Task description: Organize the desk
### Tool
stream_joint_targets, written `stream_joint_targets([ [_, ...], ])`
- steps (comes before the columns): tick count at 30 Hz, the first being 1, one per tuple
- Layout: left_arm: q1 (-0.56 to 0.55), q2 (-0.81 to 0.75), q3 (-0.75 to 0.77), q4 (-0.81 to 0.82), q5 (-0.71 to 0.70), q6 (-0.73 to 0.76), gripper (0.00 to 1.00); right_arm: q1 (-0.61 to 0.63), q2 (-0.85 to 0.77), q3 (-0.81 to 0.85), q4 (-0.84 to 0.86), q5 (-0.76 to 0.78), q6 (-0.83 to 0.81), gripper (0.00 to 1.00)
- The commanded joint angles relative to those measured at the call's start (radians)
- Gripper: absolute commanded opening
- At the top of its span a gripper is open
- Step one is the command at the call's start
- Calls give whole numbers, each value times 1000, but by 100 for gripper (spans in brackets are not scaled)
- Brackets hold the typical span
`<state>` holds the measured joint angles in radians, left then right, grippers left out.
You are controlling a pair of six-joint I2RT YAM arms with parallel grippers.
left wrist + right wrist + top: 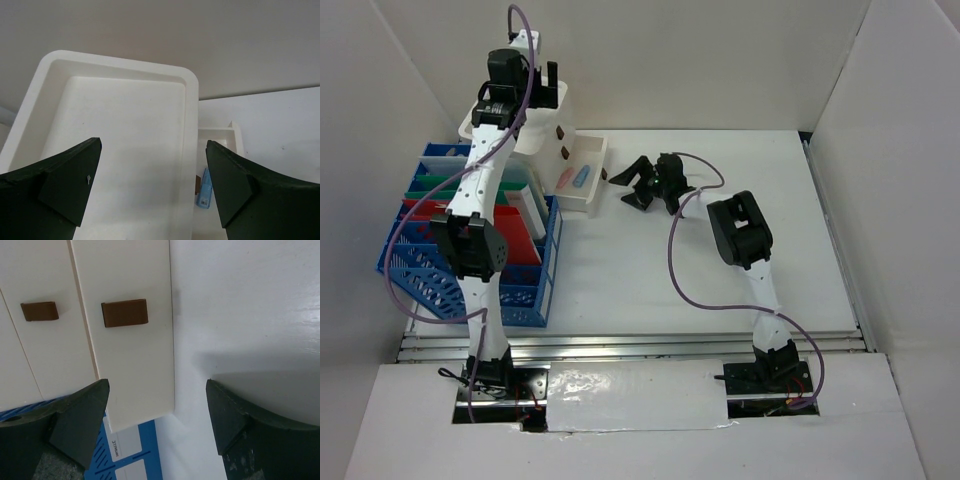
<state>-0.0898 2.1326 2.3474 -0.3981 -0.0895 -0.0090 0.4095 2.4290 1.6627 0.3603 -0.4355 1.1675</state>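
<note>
Along the near edge runs the silver rail (640, 345) of the desk (720, 290), a wide white top that fills the middle of the overhead view. At its near-left corner sits a blue basket (548, 270) with flat things stood on edge inside, among them a red folder (515, 235) and a green folder (445, 182). Past the middle, toward the far edge, the right gripper (156, 390) lies low over the desk with its jaws wide apart and nothing between them. It points at the drawer fronts of a white drawer box (538, 140), one brown knob (124, 313) just ahead of it. One drawer (592, 200) stands pulled out toward the centre and holds a small pink item (567, 178) and a small blue item (582, 178) side by side. Farthest back, at the far-left corner, the left gripper (154, 145) hangs high above the box's open top tray (120, 67) — also spread wide and empty. By the look of it the sorting is mostly done: the flat things are filed in the basket, the small ones are in the drawer, and no loose item shows on the bare desk. What seems left is to push the drawer shut — and perhaps bring the arms back.
</note>
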Motion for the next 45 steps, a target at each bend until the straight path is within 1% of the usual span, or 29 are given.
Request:
stream_joint_targets([
  [1, -13, 35, 38, -31, 14, -42, 99, -5, -42, -7, 22, -45, -31, 86],
  [3, -13, 47, 33, -57, 20, -42, 99, -5, -44, 0, 20, -42, -38, 86],
  [8, -13, 39, -22, -90, -32, -57, 99, -8, -39, 29, 2, -34, -48, 86],
  [13, -13, 53, -23, -146, -38, -57, 100, -6, -41, 45, -3, -37, -57, 86],
  [17, -13, 55, -20, -189, 23, -60, 99, -8, -9, 127, -35, -52, -77, 86],
  [19, -13, 53, -25, -214, 54, -63, 100, -6, 22, 146, 3, -74, -60, 87],
  [21, -13, 50, -34, -226, 124, -65, 99, -6, 50, 187, 2, -78, -54, 87],
  [24, -24, 65, -30, -249, 151, -63, 96, -6, 56, 203, -11, -71, -45, 87],
  [25, -36, 70, -23, -258, 154, -59, 88, -8, 53, 195, 9, -69, -37, 87],
  [30, -73, 90, -26, -266, 122, -46, 81, -6, 41, 169, 16, -69, -43, 87],
  [31, -79, 90, -28, -266, 113, -48, 76, -8, 41, 166, 16, -69, -46, 87],
  [33, -83, 86, -30, -263, 111, -55, 70, -8, 48, 167, 12, -71, -48, 87],
  [34, -87, 81, -33, -262, 117, -60, 64, -8, 51, 170, 9, -71, -48, 87],
  [35, -88, 78, -34, -260, 125, -63, 60, -8, 62, 173, 8, -72, -46, 87],
  [37, -99, 72, -40, -255, 125, -66, 54, -6, 74, 186, 6, -75, -34, 87],
  [39, -100, 64, -45, -252, 120, -68, 51, -6, 93, 206, 3, -80, -28, 87],
  [40, -99, 63, -51, -252, 120, -68, 44, -6, 97, 212, 0, -80, -22, 87],
  [45, -100, 75, -45, -260, 99, -69, 32, 3, 119, 250, -23, -77, -15, 87],
])
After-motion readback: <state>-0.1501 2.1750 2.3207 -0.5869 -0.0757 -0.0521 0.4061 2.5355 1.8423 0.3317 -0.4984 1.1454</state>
